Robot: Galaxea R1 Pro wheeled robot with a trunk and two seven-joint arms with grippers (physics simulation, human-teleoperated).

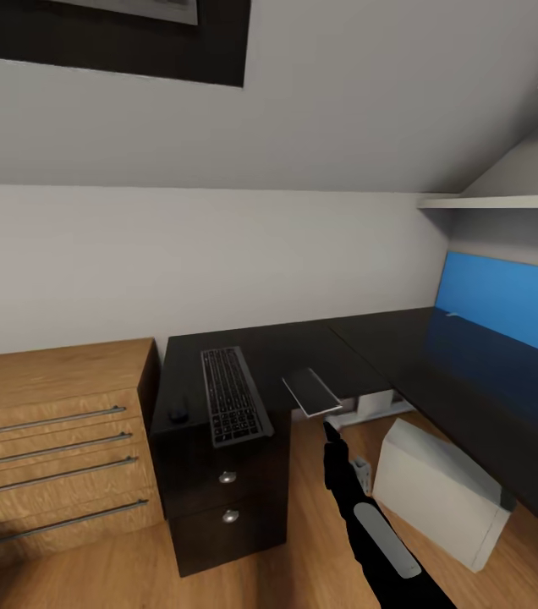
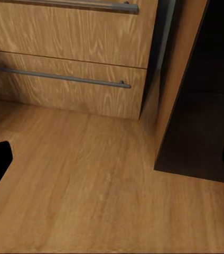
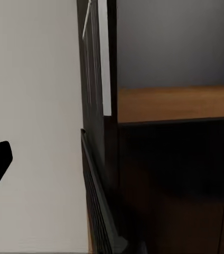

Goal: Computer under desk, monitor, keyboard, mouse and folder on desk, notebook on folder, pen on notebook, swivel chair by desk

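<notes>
Glossy black desk [image 1: 370, 355], blue back panel [image 1: 506, 300], white-grey computer [image 1: 438, 491], wood-grain chest [image 1: 49, 423].

Glossy black tabletop [image 1: 303, 347], grained wooden drawer chest [image 1: 49, 423] with brushed metal handles [image 1: 45, 420], matt white computer [image 1: 438, 495].

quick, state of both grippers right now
left gripper: open, holding nothing
right gripper: looks open, holding nothing, tip just short of the notebook

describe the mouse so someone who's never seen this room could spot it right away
Start at the long black desk with the blue back panel and follow it to its end beside the wooden drawer chest. There lies the keyboard; the mouse is the small rounded black lump between keyboard and chest.
</notes>
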